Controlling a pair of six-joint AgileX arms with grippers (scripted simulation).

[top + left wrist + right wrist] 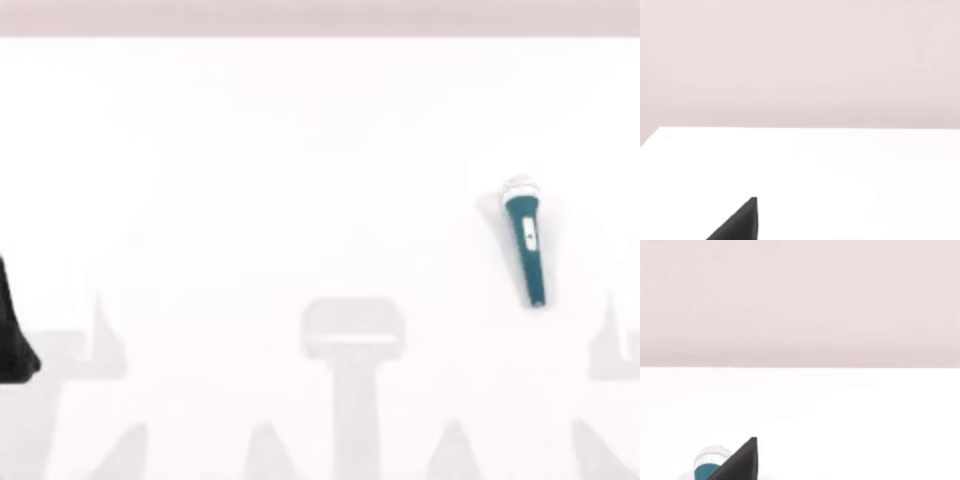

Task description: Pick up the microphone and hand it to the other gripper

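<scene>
The microphone (526,240) lies flat on the white table (300,180) at the right, its white-silver mesh head toward the far side and its teal handle toward the near edge. In the right wrist view the microphone (709,466) sits just beyond one black wedge finger (742,465) of my right gripper, which partly hides it. Nothing is beside that finger, so the right gripper is open and empty. My right arm is outside the top view. My left arm (14,335) is parked at the left edge; its one visible finger (742,226) stands alone, open over bare table.
The table's far edge (320,38) meets a pale pink wall. Grey shadows of the arms and the camera stand fall along the near side of the table (352,340).
</scene>
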